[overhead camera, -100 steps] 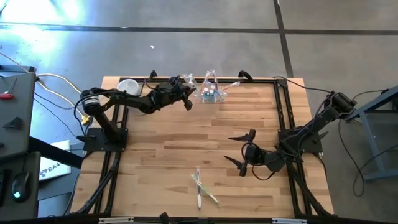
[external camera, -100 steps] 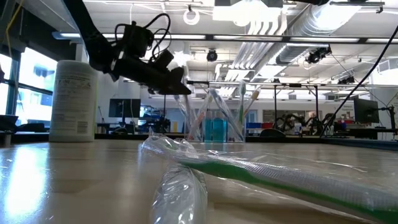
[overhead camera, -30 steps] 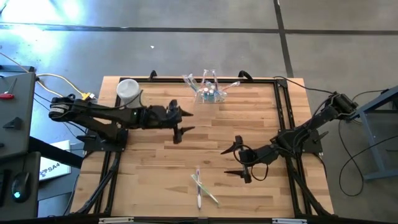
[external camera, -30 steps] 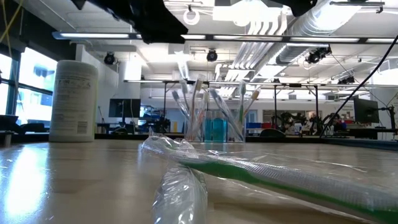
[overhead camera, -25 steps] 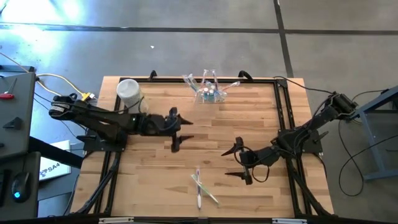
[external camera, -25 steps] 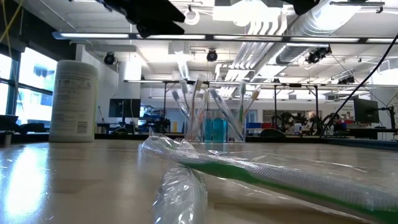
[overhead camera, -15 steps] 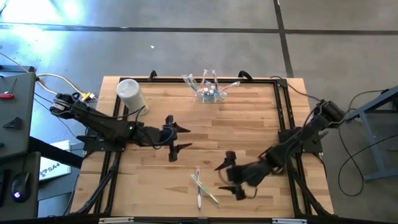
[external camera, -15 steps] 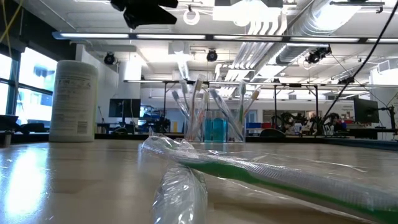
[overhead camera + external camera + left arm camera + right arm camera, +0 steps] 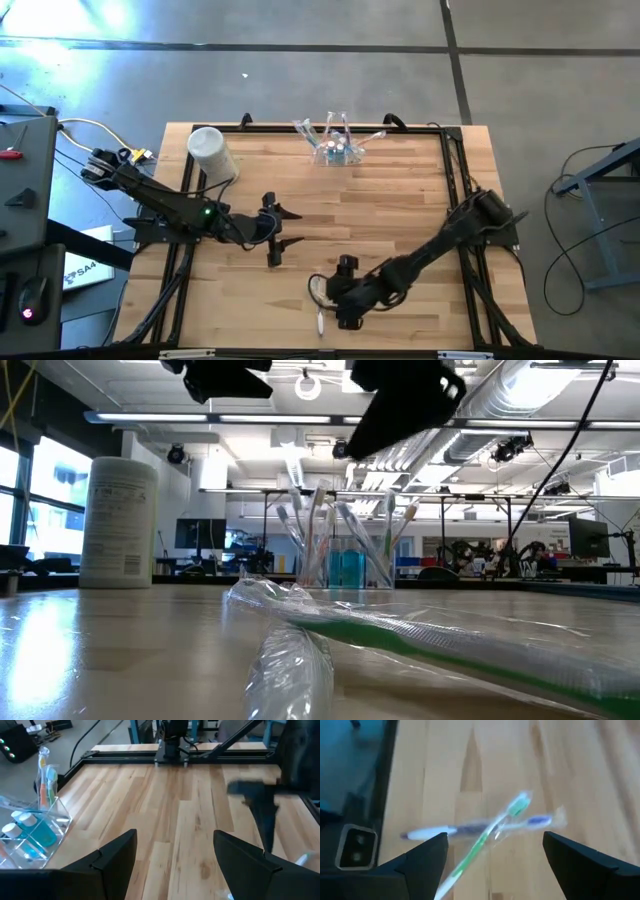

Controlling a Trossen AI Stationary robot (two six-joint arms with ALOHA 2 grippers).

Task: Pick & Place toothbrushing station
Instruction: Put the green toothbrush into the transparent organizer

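The toothbrushing station is a clear holder with blue bottles and several pastel toothbrushes standing in it; its base rests on the table at the middle of the far edge, also in the low view and the left wrist view. My left gripper hovers open over the table's left middle, well short of the station. My right gripper hangs open above two crossed, wrapped toothbrushes lying near the front edge; its fingers stand on either side of them, above the table.
A white canister stands at the far left corner. The wrapped green toothbrush fills the low view's foreground. Black rails border the wooden table. Bare wood lies between the station and both grippers.
My right gripper has swept from the table's right middle toward the near edge and left, ending over the wrapped toothbrushes. My left gripper has drawn back from the station toward the near edge and a little left. The station has not moved.
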